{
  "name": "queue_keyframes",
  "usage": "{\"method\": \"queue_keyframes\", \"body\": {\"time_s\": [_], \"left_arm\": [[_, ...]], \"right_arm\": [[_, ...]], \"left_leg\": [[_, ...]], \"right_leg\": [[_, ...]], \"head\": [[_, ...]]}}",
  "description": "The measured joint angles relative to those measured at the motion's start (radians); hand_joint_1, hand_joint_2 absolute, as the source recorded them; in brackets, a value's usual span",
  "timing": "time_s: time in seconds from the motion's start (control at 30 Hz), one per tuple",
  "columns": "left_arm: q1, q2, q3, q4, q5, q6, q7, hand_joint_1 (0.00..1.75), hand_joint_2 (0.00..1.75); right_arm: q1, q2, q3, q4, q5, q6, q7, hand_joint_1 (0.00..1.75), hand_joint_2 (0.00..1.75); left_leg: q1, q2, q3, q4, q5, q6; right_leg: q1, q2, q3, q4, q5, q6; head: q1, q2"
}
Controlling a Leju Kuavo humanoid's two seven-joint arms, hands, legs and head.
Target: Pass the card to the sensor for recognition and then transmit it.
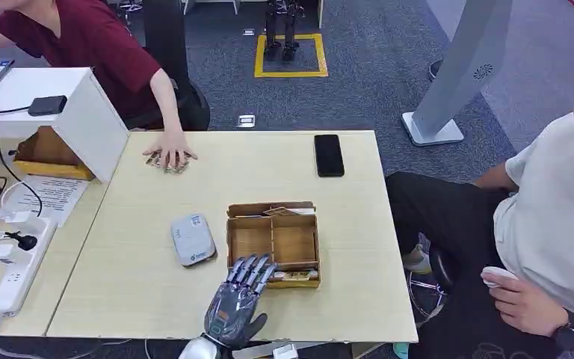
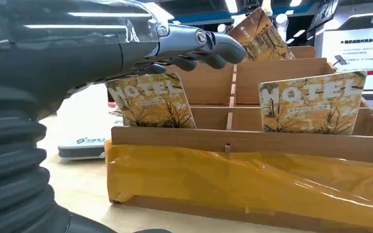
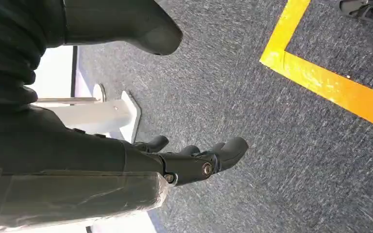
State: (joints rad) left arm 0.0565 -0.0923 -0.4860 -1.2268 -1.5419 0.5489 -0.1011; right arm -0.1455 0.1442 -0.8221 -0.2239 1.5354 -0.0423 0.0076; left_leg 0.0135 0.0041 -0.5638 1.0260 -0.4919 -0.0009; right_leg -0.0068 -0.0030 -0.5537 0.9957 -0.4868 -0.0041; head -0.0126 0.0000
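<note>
The left hand point(image 1: 241, 295) is hovering open, fingers spread, over the near left corner of the compartmented wooden card box point(image 1: 273, 243). Yellow hotel cards point(image 2: 151, 100) are standing inside. The grey rounded sensor point(image 1: 193, 239) is lying at nine o'clock of the box on the pale tabletop point(image 1: 134, 277). The right hand point(image 3: 194, 158) is hanging empty, fingers loosely apart, above the floor.

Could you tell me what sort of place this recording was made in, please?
Probably an indoor robotics lab or demo hall: grey carpet with a yellow taped square, a light wooden table, and a power strip with cables.
</note>
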Motion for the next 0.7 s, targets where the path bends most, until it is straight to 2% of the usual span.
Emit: {"method": "queue_keyframes", "body": {"time_s": [0.43, 0.7], "left_arm": [[-0.006, -0.033, 0.106, -0.063, 0.0, -0.008, -0.019, 0.0, 1.75], [-0.006, -0.043, 0.127, -0.074, 0.0, -0.009, -0.027, 0.0, 1.75]], "right_arm": [[0.003, 0.001, 0.0, 0.0, -0.003, -0.002, -0.004, 0.0, 1.75], [0.003, 0.001, 0.0, 0.0, -0.003, -0.002, -0.005, 0.0, 1.75]], "left_leg": [[0.0, 0.0, 0.0, 0.0, 0.0, 0.0], [0.0, 0.0, 0.0, 0.0, 0.0, 0.0]], "right_leg": [[0.0, 0.0, 0.0, 0.0, 0.0, 0.0], [0.0, 0.0, 0.0, 0.0, 0.0, 0.0]], "head": [[0.0, 0.0], [0.0, 0.0]]}}
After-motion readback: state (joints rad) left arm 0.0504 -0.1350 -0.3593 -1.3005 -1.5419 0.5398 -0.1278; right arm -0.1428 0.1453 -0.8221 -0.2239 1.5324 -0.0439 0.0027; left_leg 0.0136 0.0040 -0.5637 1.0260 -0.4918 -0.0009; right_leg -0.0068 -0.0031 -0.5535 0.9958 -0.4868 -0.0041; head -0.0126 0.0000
